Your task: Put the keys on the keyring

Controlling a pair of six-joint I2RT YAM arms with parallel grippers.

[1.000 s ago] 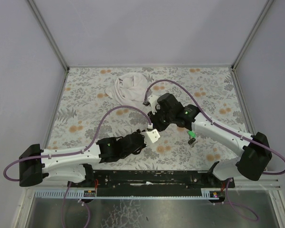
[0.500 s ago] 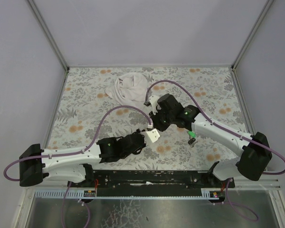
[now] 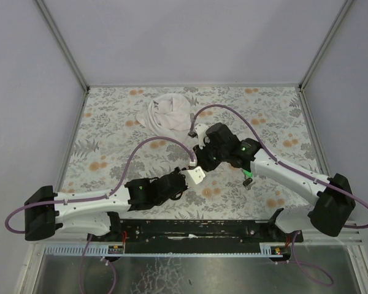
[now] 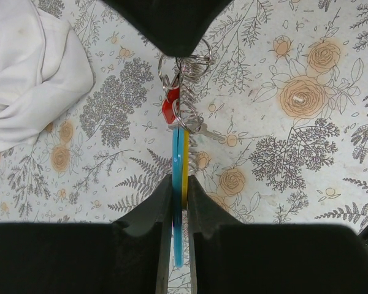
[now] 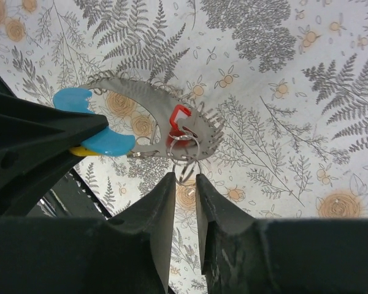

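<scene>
**ringo_77:** So where's everything sitting? Both claws busy?

**me:** My left claw (image 4: 178, 184) is squeezed tight on the keyring (image 4: 177, 153). It's gripping the light-blue piece (image 5: 110, 142) edge-on, and a yellow piece (image 4: 184, 171) is pinched in alongside. Can't tell if that yellow bit is a key head. The whole bunch is held above the tabletop (image 4: 306, 153), roughly in the middle, out in front of my bases.

**ringo_77:** And the right one?

**me:** My right claw (image 5: 184, 177) is nose to nose with the left, jaws narrow, just a slit. The small metal ring (image 5: 184, 150) sits right at the mouth of that slit. Honestly can't tell if I'm pinching it or only touching it.

**ringo_77:** Keys?

**me:** The red key (image 5: 179, 118) hangs on that ring, between the two claws. The green key (image 3: 248, 178) is lying on the tabletop just beside my right forearm, apart from the ring. A grey curved piece (image 5: 147, 104) with a toothy-looking edge runs from the blue piece to the ring. The white cloth (image 3: 167, 113) is bunched up at the far side, well apart from all this.
</scene>
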